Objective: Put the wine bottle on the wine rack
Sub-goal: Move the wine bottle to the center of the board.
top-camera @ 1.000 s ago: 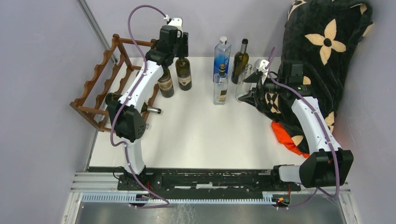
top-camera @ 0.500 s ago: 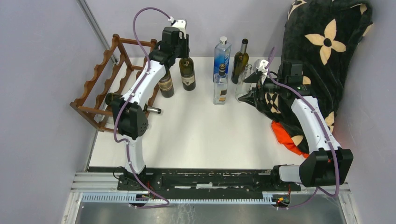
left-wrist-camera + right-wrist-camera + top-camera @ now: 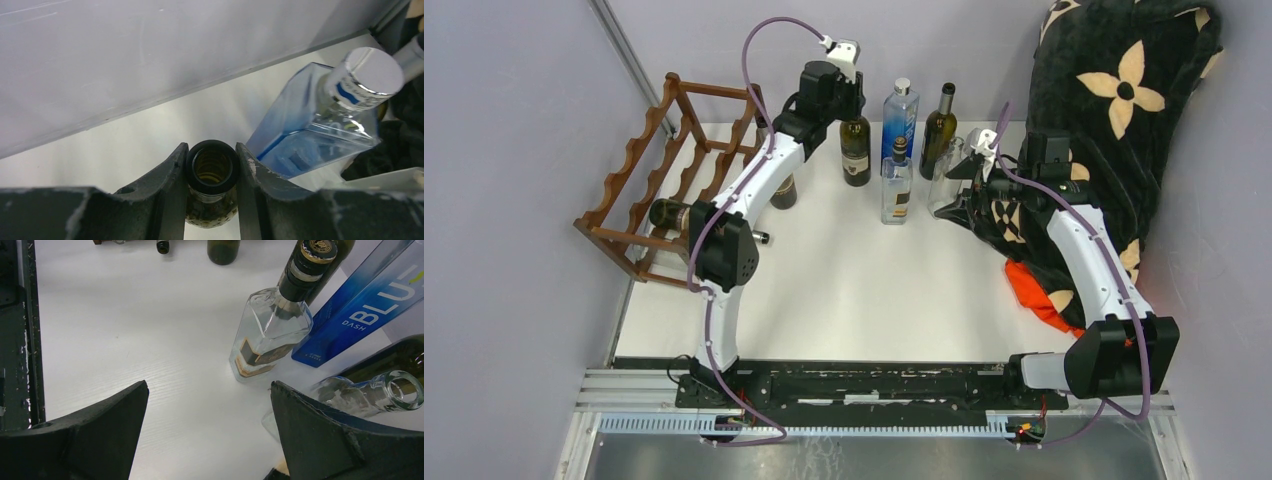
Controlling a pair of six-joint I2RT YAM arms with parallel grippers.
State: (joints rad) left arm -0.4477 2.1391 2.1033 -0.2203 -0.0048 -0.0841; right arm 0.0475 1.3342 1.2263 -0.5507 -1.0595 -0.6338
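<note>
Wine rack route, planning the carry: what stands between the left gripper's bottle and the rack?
In the top view, a dark upright bottle, partly behind the left arm, stands between held bottle and wine rack.

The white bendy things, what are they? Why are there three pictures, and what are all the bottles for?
They are robots: a left arm and a right arm, bolted to a table. One picture looks down from above; the other two come from little cameras on the wrists. The left gripper is pinching the neck of a dark wine bottle, which should go on the brown wooden wine rack, where another bottle already lies. The right gripper is open, holding nothing. More bottles stand on the table, including a tall blue bottle.
</note>
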